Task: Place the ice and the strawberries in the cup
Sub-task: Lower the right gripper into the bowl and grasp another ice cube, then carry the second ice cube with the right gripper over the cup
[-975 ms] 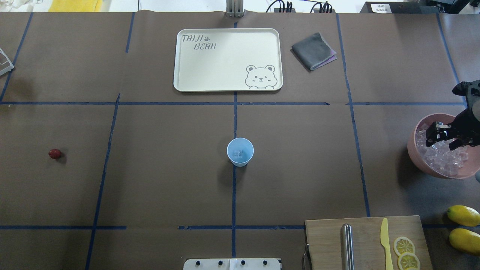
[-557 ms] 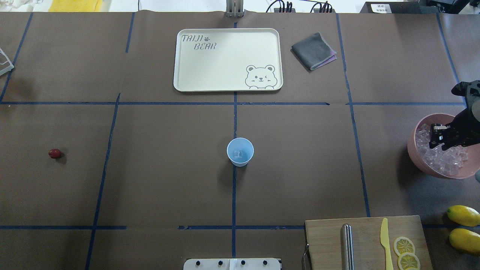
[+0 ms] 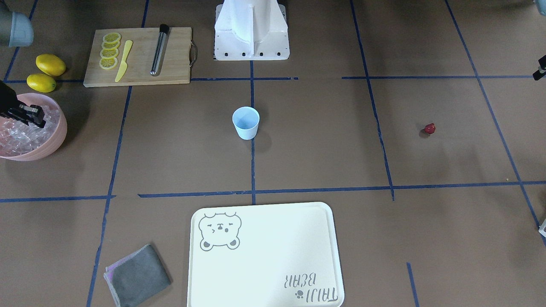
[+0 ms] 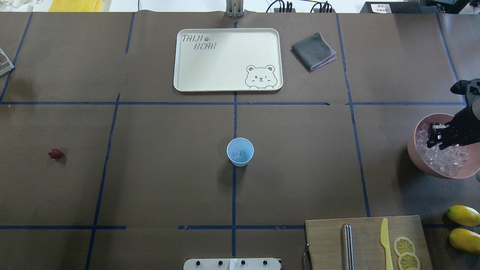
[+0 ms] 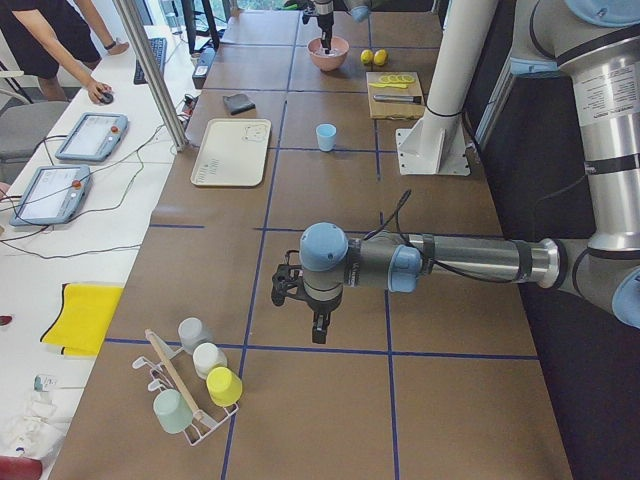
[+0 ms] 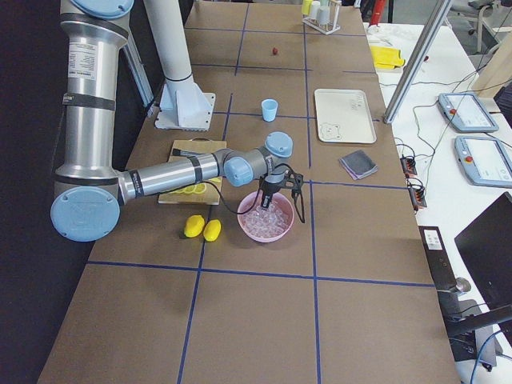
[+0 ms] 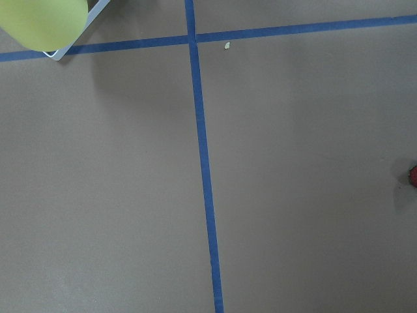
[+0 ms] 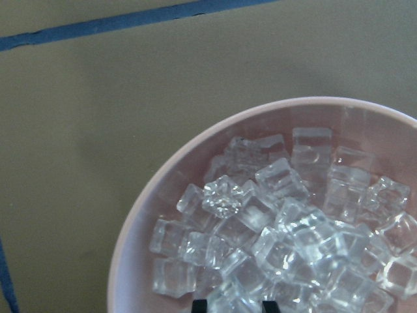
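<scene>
Bearings: clock face laid on the overhead view, centred mid-table, 12 o'clock on the side away from the robot.
Cup (image 4: pixel 240 151): pale blue, upright at the centre, standing on a blue tape line and apart from everything else.
Ice (image 8: pixel 280 215): clear cubes heaped in the pink bowl (image 4: pixel 412 144) at 3 o'clock, well in from the table's edge; 1 more cube lies in the cup's bottom.
Strawberry (image 4: pixel 54 153): at 9 o'clock, well apart from the cup, alone on the bare table (image 4: pixel 168 168). A red sliver of it shows at the 3 o'clock edge of the left wrist view.
Right gripper (image 4: pixel 437 141): down in the bowl's heap. Its fingertips (image 8: pixel 198 307) show only at the 6 o'clock edge of the right wrist view, drawn in close with a cube between them.
Left gripper (image 5: pixel 317 330): hangs pointing down over bare table beyond the strawberry, near the rack (image 5: pixel 185 400) of cups. Whether its jaws are apart or together cannot be told.
Tray (image 4: pixel 225 60): cream, with a bear drawing, at 12 o'clock.
Cloth (image 4: pixel 313 50): grey, folded, at 1 o'clock, just beside the tray.
Cutting board (image 4: pixel 326 240): at 5 o'clock. It carries a metal rod (image 4: pixel 347 247), a yellow knife (image 4: pixel 385 243) and lemon slices (image 4: pixel 404 245).
Lemons (image 4: pixel 463 215): 2 whole ones at 4 o'clock, between the board and the bowl.
</scene>
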Motion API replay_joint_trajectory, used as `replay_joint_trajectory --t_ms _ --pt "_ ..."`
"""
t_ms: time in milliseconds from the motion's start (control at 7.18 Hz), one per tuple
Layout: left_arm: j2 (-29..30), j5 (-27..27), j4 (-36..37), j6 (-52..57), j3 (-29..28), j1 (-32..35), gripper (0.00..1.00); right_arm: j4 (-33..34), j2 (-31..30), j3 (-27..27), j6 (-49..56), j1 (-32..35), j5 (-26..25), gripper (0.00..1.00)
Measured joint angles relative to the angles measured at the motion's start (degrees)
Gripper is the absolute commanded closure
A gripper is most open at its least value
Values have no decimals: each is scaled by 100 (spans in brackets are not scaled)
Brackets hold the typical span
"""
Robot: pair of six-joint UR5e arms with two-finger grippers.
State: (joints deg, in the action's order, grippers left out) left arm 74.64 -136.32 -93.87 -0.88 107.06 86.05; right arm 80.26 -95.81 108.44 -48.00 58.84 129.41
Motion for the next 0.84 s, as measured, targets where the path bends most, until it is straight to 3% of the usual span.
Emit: replay_joint_trajectory --t_ms 418,835 --pt "-2 0 0 0 -1 0 0 41 194 560 -118 4 106 100" --pt "0 0 0 8 -1 0 0 43 1458 603 -1633 -718 22 99"
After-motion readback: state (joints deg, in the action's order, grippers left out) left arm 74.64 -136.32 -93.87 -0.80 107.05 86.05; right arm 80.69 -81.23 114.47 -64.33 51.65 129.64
